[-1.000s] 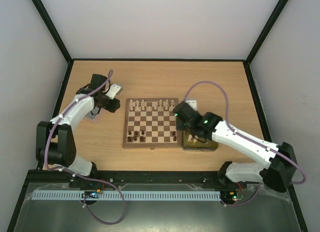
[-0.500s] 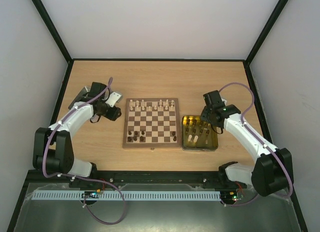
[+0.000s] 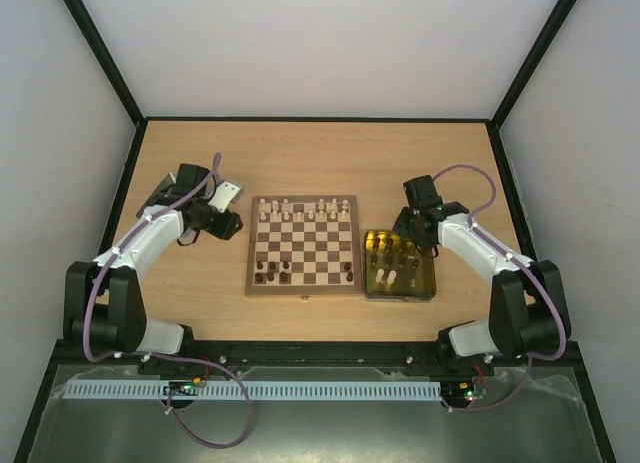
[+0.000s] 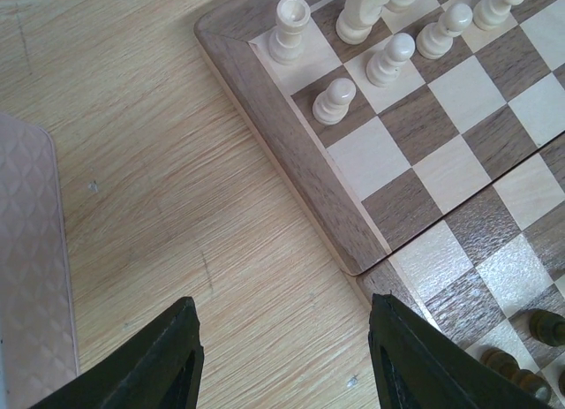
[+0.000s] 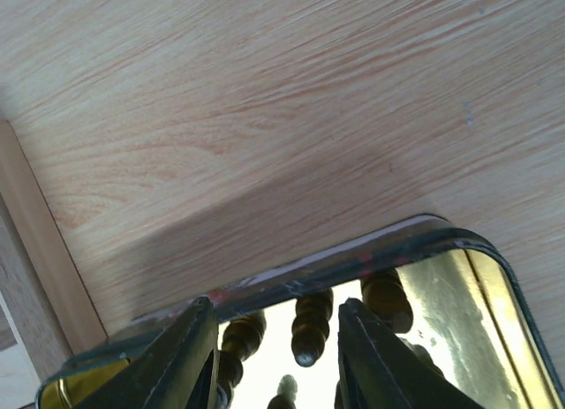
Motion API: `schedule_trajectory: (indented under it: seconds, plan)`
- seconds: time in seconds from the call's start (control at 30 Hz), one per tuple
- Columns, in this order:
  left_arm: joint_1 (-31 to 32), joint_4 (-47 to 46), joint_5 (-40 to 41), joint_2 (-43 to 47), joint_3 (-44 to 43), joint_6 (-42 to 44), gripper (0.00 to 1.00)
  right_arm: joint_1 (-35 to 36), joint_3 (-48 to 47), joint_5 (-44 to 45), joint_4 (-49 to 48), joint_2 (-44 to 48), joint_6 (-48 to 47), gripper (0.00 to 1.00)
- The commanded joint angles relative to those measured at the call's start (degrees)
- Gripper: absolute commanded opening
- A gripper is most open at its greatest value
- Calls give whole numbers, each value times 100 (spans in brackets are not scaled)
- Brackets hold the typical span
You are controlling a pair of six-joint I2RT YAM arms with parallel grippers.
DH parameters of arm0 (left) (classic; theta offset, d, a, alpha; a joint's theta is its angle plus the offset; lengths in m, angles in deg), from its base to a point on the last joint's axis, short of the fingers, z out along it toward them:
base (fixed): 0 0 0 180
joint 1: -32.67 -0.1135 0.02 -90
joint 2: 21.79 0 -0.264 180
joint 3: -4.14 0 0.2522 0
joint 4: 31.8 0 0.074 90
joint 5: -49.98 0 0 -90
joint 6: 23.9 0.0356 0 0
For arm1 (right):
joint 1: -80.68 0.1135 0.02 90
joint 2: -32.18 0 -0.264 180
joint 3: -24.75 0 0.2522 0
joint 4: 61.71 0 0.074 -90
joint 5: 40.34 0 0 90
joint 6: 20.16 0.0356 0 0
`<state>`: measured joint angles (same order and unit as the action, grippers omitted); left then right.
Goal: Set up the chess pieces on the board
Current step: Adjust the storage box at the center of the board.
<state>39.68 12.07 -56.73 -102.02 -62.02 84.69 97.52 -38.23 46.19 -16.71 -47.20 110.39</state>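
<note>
Now that the right gripper (image 3: 404,226) has left the board (image 3: 300,289) for the tin (image 3: 433,283) on its right, jaws narrowed but empty over loose pieces (image 3: 390,275), we expect a pick; the left gripper (image 3: 229,223) waits left of the board, wide, empty.

I see a pale wooden table (image 3: 330,158) carrying a yellow-lined tin (image 3: 400,297) on its right side and a silver lid (image 3: 228,195) on its left.
</note>
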Motion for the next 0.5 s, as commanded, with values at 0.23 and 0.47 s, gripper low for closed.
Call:
schedule_trajectory:
  seconds: [0.23,0.47]
  plan:
    - [-59,-5,-176,63,89,-55,54,-30,-122,-92,-587,-345,179,36]
    - [-59,-23,-203,3,97,-56,54,-32,-194,0,-678,-381,164,35]
